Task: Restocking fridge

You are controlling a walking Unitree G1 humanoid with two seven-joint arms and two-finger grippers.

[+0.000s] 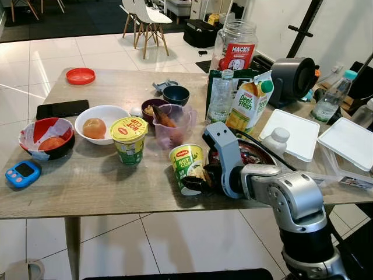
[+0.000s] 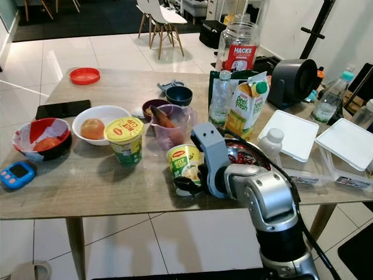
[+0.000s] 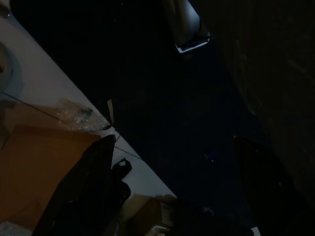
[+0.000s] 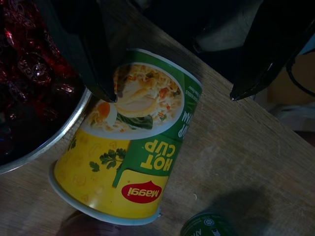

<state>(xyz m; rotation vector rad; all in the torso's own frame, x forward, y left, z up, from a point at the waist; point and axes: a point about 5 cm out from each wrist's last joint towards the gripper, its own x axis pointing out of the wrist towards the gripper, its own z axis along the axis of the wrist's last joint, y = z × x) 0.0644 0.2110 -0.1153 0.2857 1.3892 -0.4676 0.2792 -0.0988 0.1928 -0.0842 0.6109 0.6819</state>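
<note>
Table front edge (image 1: 105, 198): bare strip of wood, open to approach from the near side

Noodle cup (image 1: 187, 168): hemmed by the foil-lined bowl of red sweets (image 1: 256, 153) touching its right side and the pink jug (image 1: 172, 125) just behind; left side free. Right gripper (image 4: 172, 96) spread wide, one finger (image 4: 83, 54) between cup and bowl, the other over bare wood

Second noodle cup (image 1: 129, 139): near the white bowl (image 1: 100, 122), gap on its right

Back right: water bottle (image 1: 221, 96), juice pouch (image 1: 249, 104), big jar (image 1: 234, 49) and lidded tubs (image 1: 291, 134) stand crowded
</note>
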